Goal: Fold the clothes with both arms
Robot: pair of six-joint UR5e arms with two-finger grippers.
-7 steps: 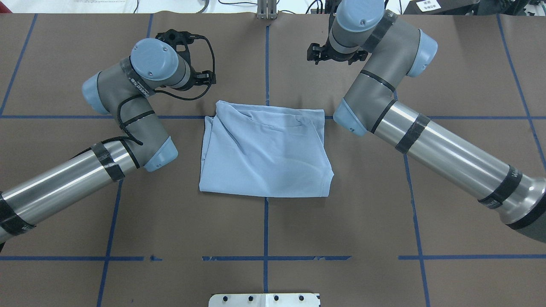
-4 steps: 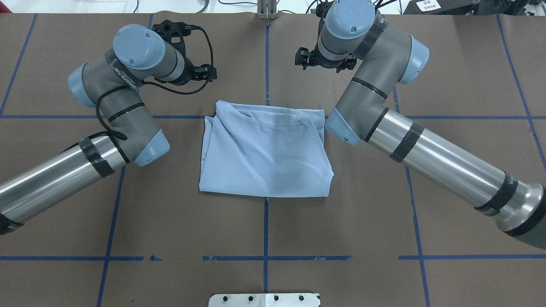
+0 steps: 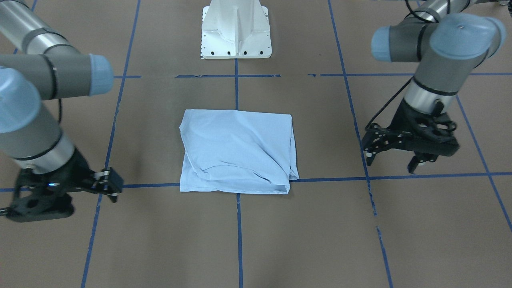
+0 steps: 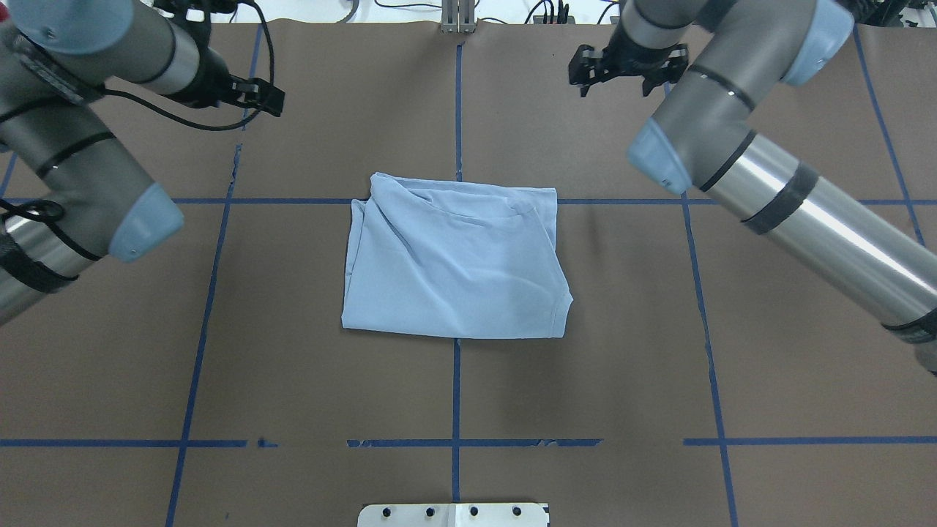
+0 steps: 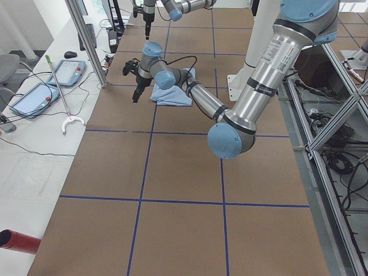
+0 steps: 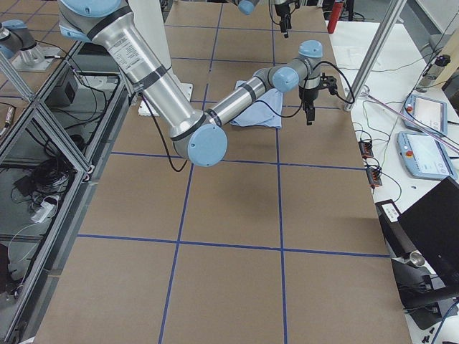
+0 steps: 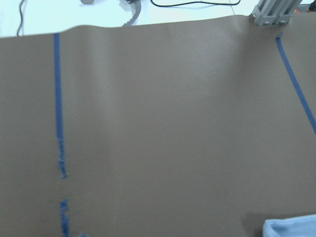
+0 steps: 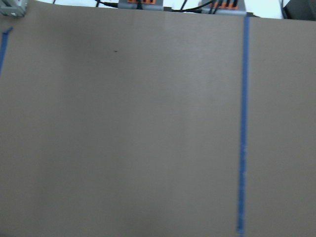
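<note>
The pale blue t-shirt (image 4: 454,263) lies folded into a rough rectangle at the table's middle, also seen in the front view as the t-shirt (image 3: 236,150); no print shows. My left gripper (image 3: 394,160) hangs open and empty above the brown table, well off to the shirt's side. In the overhead view the left gripper (image 4: 260,95) is at the far left, beyond the shirt. My right gripper (image 4: 618,77) is open and empty at the far right; the front view shows the right gripper (image 3: 110,186) low near a blue line. A shirt corner (image 7: 291,228) shows in the left wrist view.
Blue tape lines (image 4: 455,388) grid the brown table cover. The white pedestal base (image 3: 236,32) stands at the robot's side of the table. An aluminium post (image 4: 457,18) stands at the far edge. Handheld control screens (image 5: 34,98) lie on a side bench.
Both arms have swung outward and risen away from the shirt: the left gripper went left, the right gripper went right. The shirt has not moved.
</note>
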